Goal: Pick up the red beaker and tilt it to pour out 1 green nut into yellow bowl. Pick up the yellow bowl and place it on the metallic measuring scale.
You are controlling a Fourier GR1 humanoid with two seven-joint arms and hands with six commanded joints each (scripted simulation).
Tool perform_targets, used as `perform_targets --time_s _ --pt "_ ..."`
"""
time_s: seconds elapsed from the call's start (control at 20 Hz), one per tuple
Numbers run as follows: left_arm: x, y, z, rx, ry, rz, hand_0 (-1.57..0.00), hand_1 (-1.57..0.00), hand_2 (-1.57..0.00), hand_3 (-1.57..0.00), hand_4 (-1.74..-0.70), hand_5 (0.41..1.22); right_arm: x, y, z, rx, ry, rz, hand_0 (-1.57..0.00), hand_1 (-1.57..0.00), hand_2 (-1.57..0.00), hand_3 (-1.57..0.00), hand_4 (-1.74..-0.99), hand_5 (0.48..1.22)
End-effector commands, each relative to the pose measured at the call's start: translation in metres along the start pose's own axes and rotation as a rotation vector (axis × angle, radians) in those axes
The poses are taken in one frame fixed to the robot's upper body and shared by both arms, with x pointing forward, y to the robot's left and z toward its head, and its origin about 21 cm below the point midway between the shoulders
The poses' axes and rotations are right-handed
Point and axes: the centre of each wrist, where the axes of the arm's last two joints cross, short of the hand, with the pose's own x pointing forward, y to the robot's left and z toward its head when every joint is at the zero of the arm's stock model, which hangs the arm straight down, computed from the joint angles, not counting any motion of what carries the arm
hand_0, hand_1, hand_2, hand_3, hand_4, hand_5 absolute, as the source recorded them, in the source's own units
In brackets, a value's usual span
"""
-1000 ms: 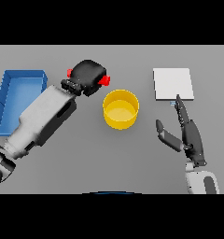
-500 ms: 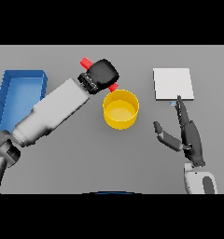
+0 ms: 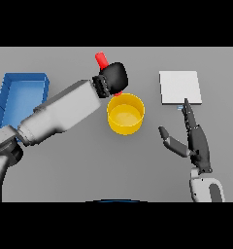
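Two hands at the grey table (image 3: 65,165), pouring step in progress.
Going by size: the blue tray (image 3: 21,92) far left, the metallic scale (image 3: 180,87), the yellow bowl (image 3: 125,114), then the red beaker (image 3: 103,60), clenched in the left hand (image 3: 113,78) above the bowl's back rim; the right hand (image 3: 193,138) waits with straight fingers. Too strong a tilt could throw the nut past the bowl.
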Motion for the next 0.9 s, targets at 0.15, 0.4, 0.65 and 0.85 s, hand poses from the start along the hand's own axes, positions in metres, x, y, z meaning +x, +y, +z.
perform_targets --time_s 0.15,0.4,0.65,0.85 --pt "0.003 0.005 -0.003 -0.005 -0.008 -0.144 -1.57 -1.57 -1.57 -1.57 -1.73 1.221 0.002 -0.001 0.003 0.006 -0.011 0.027 0.00 0.00 0.00 0.00 -1.136 0.578" --pt "0.001 0.029 -0.002 0.012 0.003 -0.311 -1.57 -1.57 -1.57 -1.57 -1.73 1.221 0.000 -0.002 0.004 -0.004 -0.015 0.010 0.00 0.00 0.00 0.00 -1.128 0.575" --pt "-0.054 0.078 0.017 0.029 0.089 -0.444 -1.57 -1.57 -1.57 -1.57 -1.73 1.221 0.002 0.000 -0.001 -0.009 -0.010 0.019 0.00 0.00 0.00 0.00 -1.135 0.563" --pt "-0.123 0.093 0.049 0.072 0.271 -0.295 -1.57 -1.57 -1.57 -1.57 -1.72 1.221 0.002 0.003 -0.002 0.003 -0.036 0.009 0.00 0.00 0.00 0.00 -1.128 0.554"
